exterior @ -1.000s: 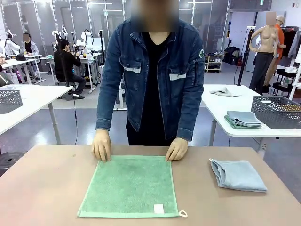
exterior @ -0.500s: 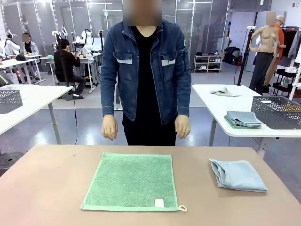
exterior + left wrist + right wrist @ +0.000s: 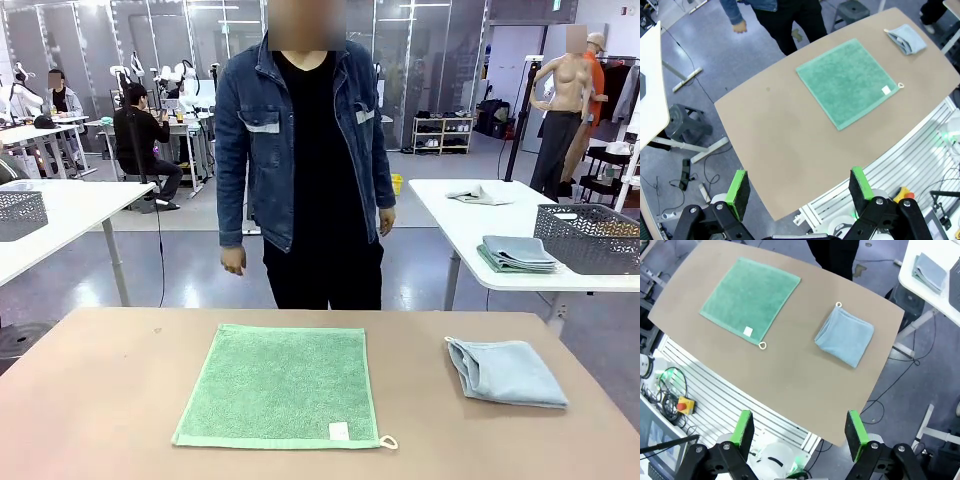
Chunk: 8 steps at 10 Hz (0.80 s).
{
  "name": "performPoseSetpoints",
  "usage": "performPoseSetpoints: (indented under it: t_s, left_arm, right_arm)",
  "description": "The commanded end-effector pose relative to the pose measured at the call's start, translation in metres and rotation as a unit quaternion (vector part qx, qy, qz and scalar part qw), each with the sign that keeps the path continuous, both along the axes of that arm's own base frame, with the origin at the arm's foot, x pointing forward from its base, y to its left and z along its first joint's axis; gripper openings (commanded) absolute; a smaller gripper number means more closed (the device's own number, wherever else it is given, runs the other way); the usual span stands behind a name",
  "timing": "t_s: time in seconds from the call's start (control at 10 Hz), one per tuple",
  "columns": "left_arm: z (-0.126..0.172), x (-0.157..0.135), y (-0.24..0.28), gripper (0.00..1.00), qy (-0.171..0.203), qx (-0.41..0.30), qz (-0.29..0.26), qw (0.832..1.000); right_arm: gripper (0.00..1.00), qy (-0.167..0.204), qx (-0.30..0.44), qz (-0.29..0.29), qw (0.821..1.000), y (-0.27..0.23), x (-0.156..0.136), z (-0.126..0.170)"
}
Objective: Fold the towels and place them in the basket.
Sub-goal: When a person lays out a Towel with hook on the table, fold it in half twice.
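A light green towel (image 3: 282, 385) lies spread flat in the middle of the brown table (image 3: 100, 400); it shows again in the left wrist view (image 3: 847, 80) and the right wrist view (image 3: 751, 294). A pale blue-grey towel (image 3: 505, 371), folded, rests at the table's right; it too shows in both wrist views (image 3: 906, 38) (image 3: 846, 336). My left gripper (image 3: 799, 187) hovers open high above the table's near left edge. My right gripper (image 3: 799, 429) hangs open high above the near right edge. Nothing sits between either pair of fingers. Dark mesh baskets stand on the white tables at back right and left.
A person (image 3: 305, 160) stands behind the far edge, hands down at the sides. A white table (image 3: 500, 235) at back right carries folded towels (image 3: 518, 254) and a dark mesh basket (image 3: 590, 238). Another white table (image 3: 60, 215) stands at left.
The person has lifted both hands off the green towel's far corners, straightened up and stepped back. The green towel now lies flat. Neither gripper has changed.
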State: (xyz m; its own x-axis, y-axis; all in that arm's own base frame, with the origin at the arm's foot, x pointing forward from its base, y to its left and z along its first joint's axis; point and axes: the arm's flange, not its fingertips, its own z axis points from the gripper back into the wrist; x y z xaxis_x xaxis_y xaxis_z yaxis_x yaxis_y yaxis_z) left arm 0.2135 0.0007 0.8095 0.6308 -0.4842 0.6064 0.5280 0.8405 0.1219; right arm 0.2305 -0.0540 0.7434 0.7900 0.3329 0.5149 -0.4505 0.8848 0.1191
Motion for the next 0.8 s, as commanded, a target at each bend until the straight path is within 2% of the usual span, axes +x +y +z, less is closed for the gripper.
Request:
performPoseSetpoints:
  t_s: [0.0,0.7]
  left_arm:
    - [-0.0015,-0.0005,-0.0003,1.00,0.000,-0.001,-0.004,1.000]
    - [-0.0015,-0.0005,-0.0003,1.00,0.000,-0.001,-0.004,1.000]
  right_arm:
    - [0.91,0.003,-0.001,0.002,1.000,0.0010,-0.0010,0.0005]
    - [0.91,0.003,-0.001,0.002,1.000,0.0010,-0.0010,0.0005]
